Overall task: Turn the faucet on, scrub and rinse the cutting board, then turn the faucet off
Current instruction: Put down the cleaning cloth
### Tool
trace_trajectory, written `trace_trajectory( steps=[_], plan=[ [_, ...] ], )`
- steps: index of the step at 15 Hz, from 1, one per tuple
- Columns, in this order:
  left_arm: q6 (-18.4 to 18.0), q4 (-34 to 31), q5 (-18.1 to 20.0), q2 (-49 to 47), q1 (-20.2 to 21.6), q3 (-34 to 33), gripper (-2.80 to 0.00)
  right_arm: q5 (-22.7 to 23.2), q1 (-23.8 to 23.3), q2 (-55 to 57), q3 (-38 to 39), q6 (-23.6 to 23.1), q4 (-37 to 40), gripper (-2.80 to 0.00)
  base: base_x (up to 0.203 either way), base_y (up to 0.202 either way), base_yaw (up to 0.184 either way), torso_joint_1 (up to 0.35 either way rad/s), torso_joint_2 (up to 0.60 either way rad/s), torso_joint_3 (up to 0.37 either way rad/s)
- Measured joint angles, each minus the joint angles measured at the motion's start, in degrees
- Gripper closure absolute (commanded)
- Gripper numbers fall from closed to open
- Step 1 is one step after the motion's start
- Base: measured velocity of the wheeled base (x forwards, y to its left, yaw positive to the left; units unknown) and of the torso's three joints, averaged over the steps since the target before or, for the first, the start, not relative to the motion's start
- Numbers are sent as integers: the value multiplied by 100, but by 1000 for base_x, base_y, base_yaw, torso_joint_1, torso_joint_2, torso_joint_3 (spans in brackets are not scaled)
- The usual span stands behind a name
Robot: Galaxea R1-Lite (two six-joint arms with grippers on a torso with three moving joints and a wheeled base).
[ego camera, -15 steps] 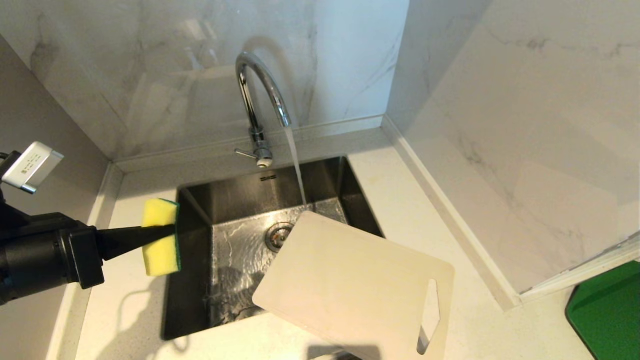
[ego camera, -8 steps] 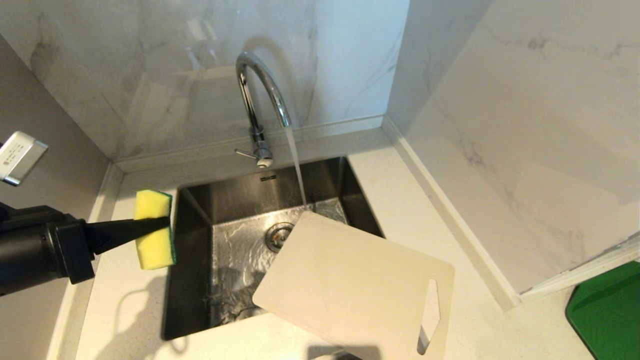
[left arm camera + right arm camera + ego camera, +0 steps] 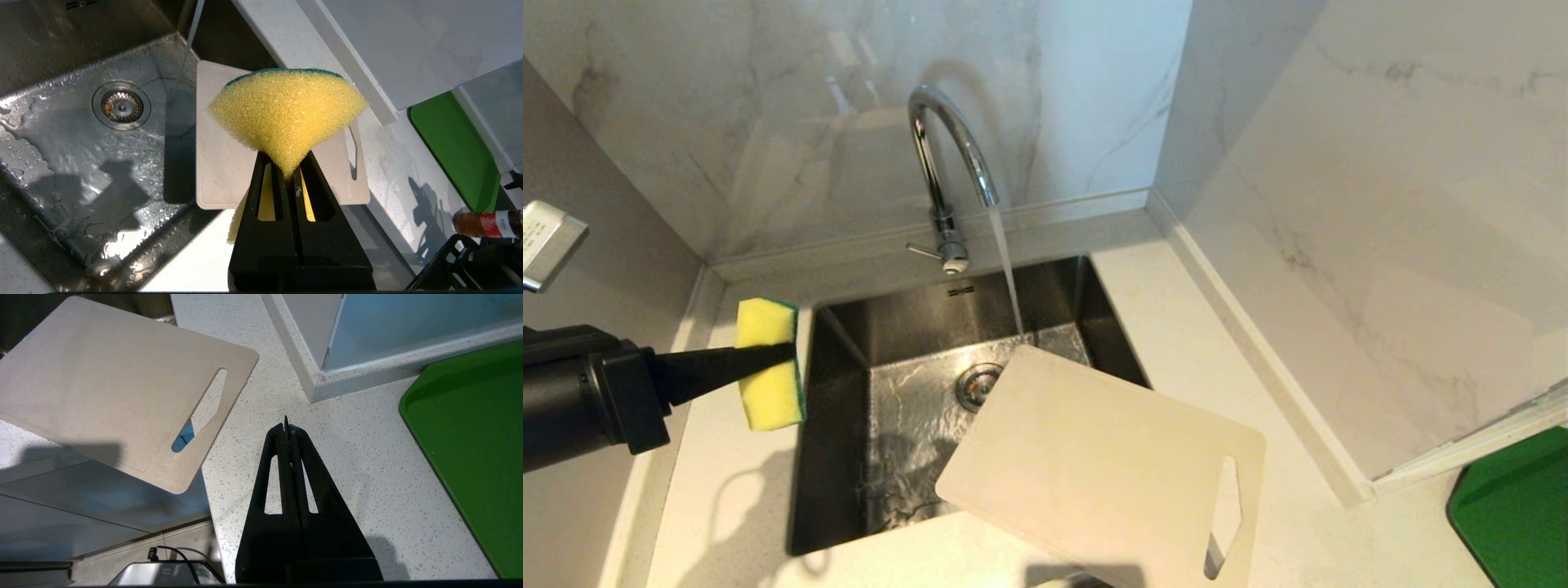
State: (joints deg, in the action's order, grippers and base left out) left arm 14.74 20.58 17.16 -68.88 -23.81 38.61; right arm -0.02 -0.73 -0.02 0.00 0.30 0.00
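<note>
Faucet runs; my left gripper at nine o'clock clenches the sponge, right gripper clenched empty; cutting board awaits scrubbing.

Chrome gooseneck faucet standing behind the sink, running, thin stream falling just past the board's far corner. Beige cutting board lying flat, partly over the sink, slot handle toward the counter.

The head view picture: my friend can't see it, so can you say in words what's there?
Water runs from the chrome faucet into a steel sink, while the beige cutting board lies partly over the sink's right corner. At the left, the robot's left claw holds a yellow sponge above the counter. A green board peeks in at the right.
</note>
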Motion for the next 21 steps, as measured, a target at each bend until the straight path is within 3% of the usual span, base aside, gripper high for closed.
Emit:
trace_trajectory(
  steps=[6, 13, 16, 21],
  plan=[
    [-11, -29, -80, -130, 0, -77, 0, 2, 2, -7, 0, 15, 0, 0, 0, 0, 0, 0, 0, 0],
    [-672, -93, -1348, -842, 5, 2, 0, 2, 0, -7, 0, 14, 0, 0, 0, 0, 0, 0, 0, 0],
    [-905, -899, -1959, -1230, 144, 77, 0, 2, 2, -7, 0, 13, 1, 0, 0, 0, 0, 0, 0, 0],
    [-809, -2425, -2118, -1896, 789, 1193, 0, 2, 2, -7, 0, 13, 0, 0, 0, 0, 0, 0, 0, 0]
  ],
)
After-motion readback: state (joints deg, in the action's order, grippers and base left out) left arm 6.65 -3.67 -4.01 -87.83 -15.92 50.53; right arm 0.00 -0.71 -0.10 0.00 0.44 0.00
